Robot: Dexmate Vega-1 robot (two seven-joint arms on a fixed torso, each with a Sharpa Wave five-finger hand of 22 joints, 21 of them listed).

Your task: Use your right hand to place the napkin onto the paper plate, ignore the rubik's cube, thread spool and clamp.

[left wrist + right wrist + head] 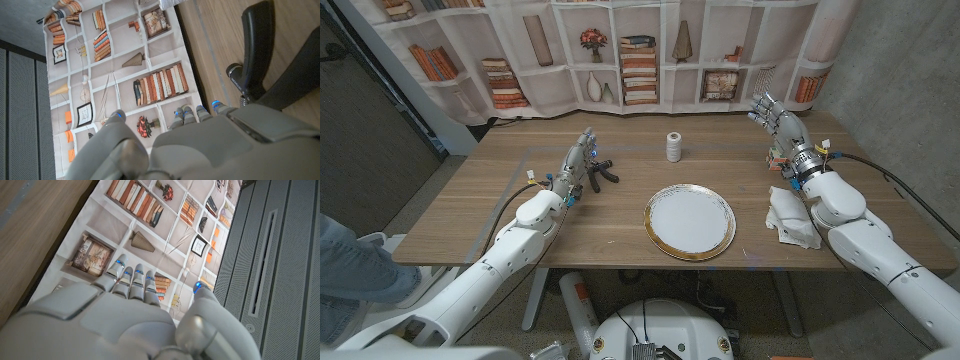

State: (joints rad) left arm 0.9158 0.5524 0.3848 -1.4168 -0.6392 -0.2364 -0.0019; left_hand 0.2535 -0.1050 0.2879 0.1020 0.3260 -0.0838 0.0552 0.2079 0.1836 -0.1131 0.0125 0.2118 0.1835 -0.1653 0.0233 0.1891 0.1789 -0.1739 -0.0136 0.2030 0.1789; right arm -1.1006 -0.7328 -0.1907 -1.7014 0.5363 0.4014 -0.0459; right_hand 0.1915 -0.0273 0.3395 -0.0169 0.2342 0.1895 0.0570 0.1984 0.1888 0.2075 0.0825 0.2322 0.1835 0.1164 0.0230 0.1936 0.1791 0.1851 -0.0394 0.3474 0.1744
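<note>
The head view looks down from above the near edge of the wooden table (pixel 620 190), taking in the whole tabletop with the bookshelf backdrop (pixel 620 50) across the upper frame and both arms rising from the bottom corners. The left wrist view sits close behind the left hand (pixel 210 145), which occupies the lower frame, and faces the same backdrop (pixel 125 75), turned, with table (pixel 220 45) at upper right. The right wrist view sits equally close behind the right hand (pixel 115 320), facing the backdrop (pixel 160 225), with table (pixel 30 220) at upper left.
</note>
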